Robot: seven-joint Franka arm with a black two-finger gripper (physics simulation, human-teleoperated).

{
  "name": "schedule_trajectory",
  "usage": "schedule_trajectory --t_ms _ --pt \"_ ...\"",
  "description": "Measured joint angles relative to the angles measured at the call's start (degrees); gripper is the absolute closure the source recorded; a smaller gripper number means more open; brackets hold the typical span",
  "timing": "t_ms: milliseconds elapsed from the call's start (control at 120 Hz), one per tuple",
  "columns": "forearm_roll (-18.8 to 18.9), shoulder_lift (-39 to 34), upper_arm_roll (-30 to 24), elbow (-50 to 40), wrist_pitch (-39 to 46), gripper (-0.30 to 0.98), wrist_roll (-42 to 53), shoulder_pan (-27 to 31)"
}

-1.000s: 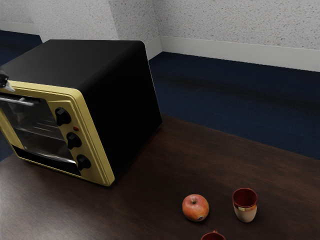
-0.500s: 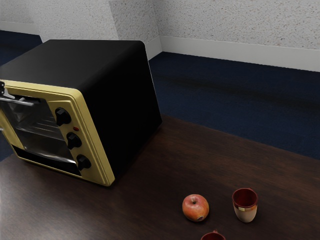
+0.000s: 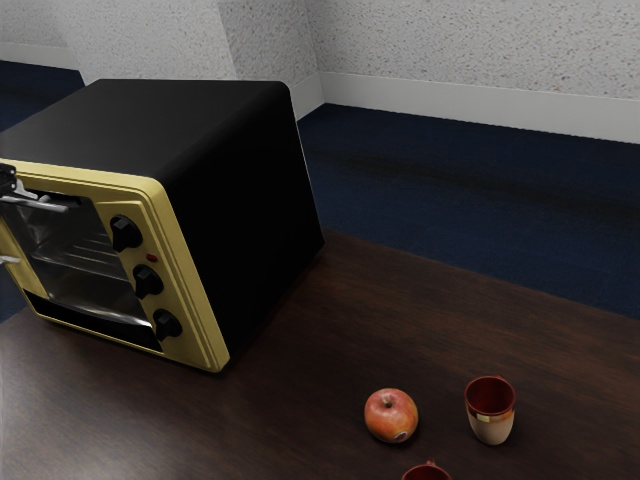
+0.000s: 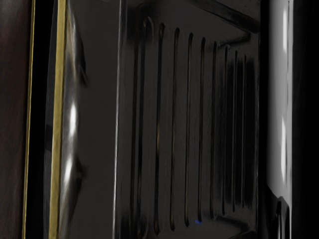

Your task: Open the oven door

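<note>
One oven door (image 3: 82,257), its glass showing a wire rack (image 4: 188,134) behind it, stands upright and looks shut in the yellow front frame (image 3: 183,270), at the exterior view's left. It is right in front of my claw (image 3: 18,226). Along its top runs the silver handle (image 3: 50,205), and in the wrist view the bar is close to me, parallel to the rack's rods. My claw is released, its fingers spread apart: one is up by the handle, the other lower, in front of the frame's side farther from the knobs. Whether the upper one touches the bar, I cannot tell. My grip is on nothing.

Beside the door, toward the exterior view's right, three black knobs sit in a column: the top one (image 3: 126,232), the middle one (image 3: 148,281) and the bottom one (image 3: 167,324). A small red light (image 3: 152,258) is between the upper two. Behind all this is the black oven body (image 3: 250,220), resting on the dark wooden table (image 3: 400,290).

Farther out, well apart from the oven, I see a red and yellow apple (image 3: 391,416) and, near it toward the exterior view's right, an upright red and cream mug (image 3: 490,420). A second red mug (image 3: 428,474) is cut off by the exterior view's lower edge. Past the table lie the dark blue floor (image 3: 450,200), a white baseboard (image 3: 480,120) and a speckled pale wall (image 3: 450,50).
</note>
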Motion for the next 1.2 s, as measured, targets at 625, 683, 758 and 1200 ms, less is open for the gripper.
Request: schedule_trajectory --t_ms 625,683,758,1200 --pt "0.40 -5.94 0.00 -8.06 0.92 0.00 -2.08 2.46" --pt "0.44 -10.00 0.01 -12.21 1.17 0.00 -2.09 4.31" --pt "0.73 -16.74 0.01 -18.82 1.30 0.00 -2.00 8.22" --pt "24.86 0.15 5.42 27.38 -28.84 0.01 -1.29 -54.47"
